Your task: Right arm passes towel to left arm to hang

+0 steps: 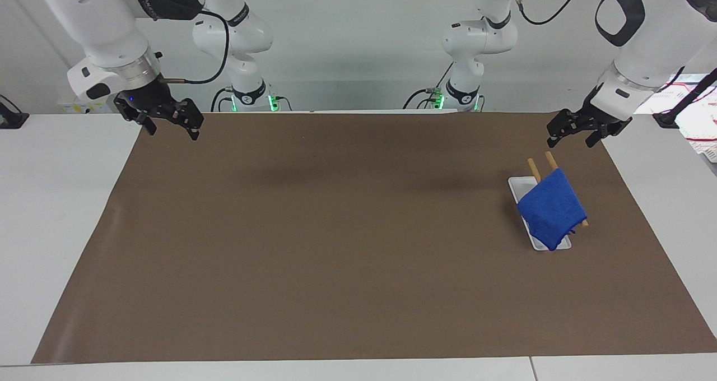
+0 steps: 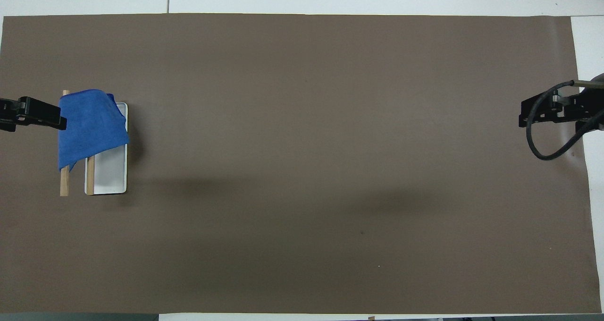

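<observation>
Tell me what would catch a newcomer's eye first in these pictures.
The bright blue towel stands out first, draped over two wooden rods on a white tray at the left arm's end of the brown mat. Next come the two black grippers, both up in the air: the left gripper over the mat's edge by the towel, the right gripper over the edge at the right arm's end.
</observation>
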